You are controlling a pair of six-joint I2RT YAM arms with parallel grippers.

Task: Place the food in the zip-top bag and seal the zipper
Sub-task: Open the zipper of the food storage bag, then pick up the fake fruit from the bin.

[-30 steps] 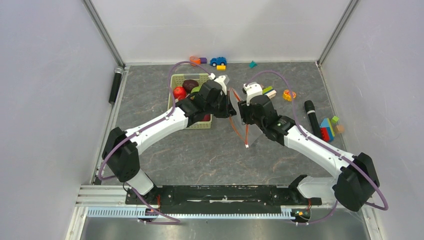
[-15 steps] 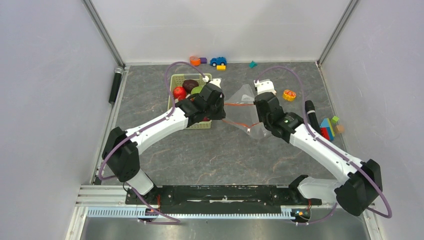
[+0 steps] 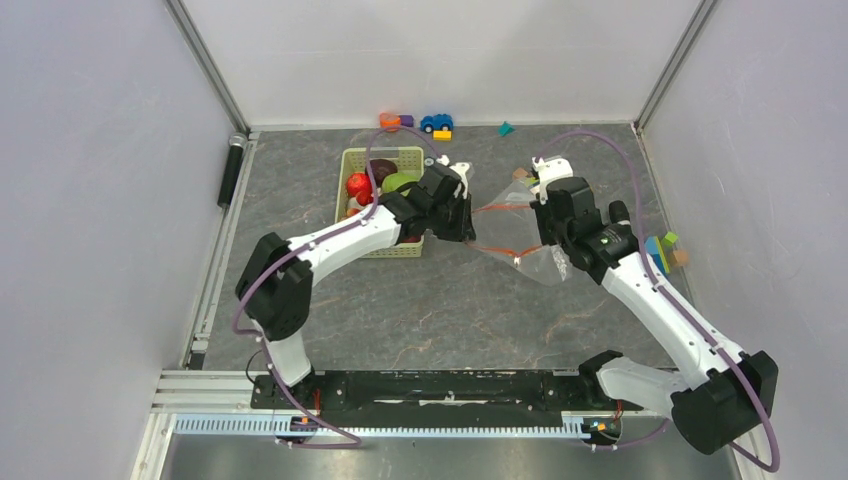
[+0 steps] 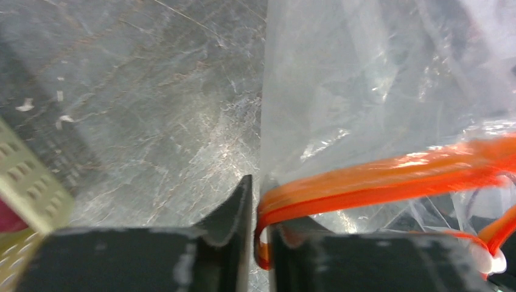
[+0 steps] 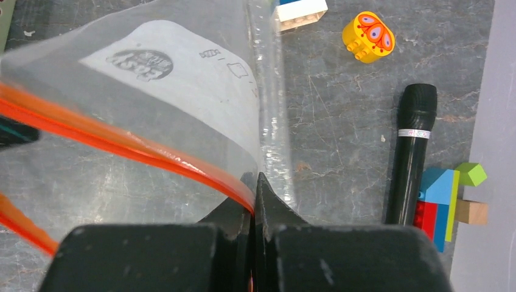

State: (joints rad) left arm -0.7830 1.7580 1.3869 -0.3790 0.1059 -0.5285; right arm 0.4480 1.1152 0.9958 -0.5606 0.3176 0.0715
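Note:
The clear zip-top bag [image 3: 532,255] hangs between my two grippers, its orange-red zipper [image 3: 505,207] stretched across in two strands, so the mouth gapes. My right gripper [image 5: 255,182] is shut on the zipper [image 5: 122,143] at the bag's right end, below the white label patch [image 5: 176,67]. My left gripper [image 4: 258,188] stands slightly open. The zipper's [image 4: 389,176] left end lies in the gap against the right finger, not pinched. The food, a red strawberry [image 3: 358,185], a green cabbage [image 3: 398,182] and a dark purple piece [image 3: 385,166], sits in the pale green basket [image 3: 343,205] behind the left arm.
Black cylinders lie at the left edge [image 3: 232,170] and beside my right arm [image 5: 414,152]. Coloured blocks [image 5: 447,201] and a yellow round toy [image 5: 368,36] lie right of the bag. A toy car [image 3: 436,123] and small blocks [image 3: 395,121] sit at the back wall. The basket's corner [image 4: 24,182] is near the left gripper.
My right gripper closed on the bag's edge and drew it right, spreading the mouth. Both grippers and the bag shifted right. The left jaws have just parted a little.

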